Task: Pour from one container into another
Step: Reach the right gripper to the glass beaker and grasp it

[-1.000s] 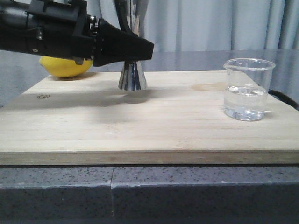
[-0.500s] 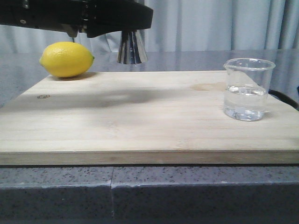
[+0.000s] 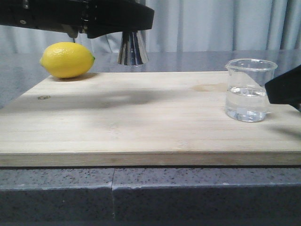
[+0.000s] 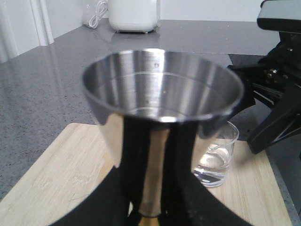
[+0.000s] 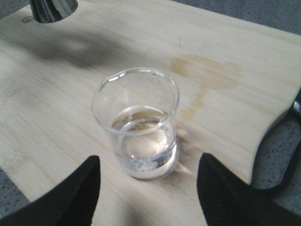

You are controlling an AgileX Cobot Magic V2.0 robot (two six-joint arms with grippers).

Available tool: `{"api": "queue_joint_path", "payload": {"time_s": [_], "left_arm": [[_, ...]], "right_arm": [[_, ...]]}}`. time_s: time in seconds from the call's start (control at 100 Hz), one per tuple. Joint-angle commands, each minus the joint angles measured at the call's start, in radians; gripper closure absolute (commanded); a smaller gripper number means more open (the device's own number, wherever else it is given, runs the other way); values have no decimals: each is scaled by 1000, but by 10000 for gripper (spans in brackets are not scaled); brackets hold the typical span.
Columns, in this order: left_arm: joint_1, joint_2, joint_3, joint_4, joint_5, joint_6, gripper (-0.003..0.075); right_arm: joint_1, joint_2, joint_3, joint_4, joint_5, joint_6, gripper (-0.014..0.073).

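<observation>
Left end effector [image 3: 134, 21] is gripping jigger [image 3: 132, 48] at its waist, holding it clear above board [image 3: 141, 122], rear-left. Right end effector [image 5: 148, 197], fingers wide apart w/ nothing held, is facing beaker [image 3: 249, 89] (thin glass, part-filled, slippery) nr board's right edge; grip mid-wall, gently.

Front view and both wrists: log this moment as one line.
left gripper: holds jigger above board | right gripper: open, facing beaker | beaker: upright, part full | lemon: untouched
</observation>
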Motion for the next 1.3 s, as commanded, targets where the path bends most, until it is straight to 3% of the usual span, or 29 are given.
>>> {"api": "queue_joint_path", "payload": {"time_s": [0.0,0.51,1.29], "left_arm": [[2,-48,-29,-85,102,-10,739],[2,-48,-29,-85,106,-10,739],[2,-48,-29,-83,112,-10,739]], "right_arm": [[-7,22,-23,117,20,-118,185],[-7,199,-23,318,176,-382,185],[-7,261,-91,318,206,-418,185]]}}
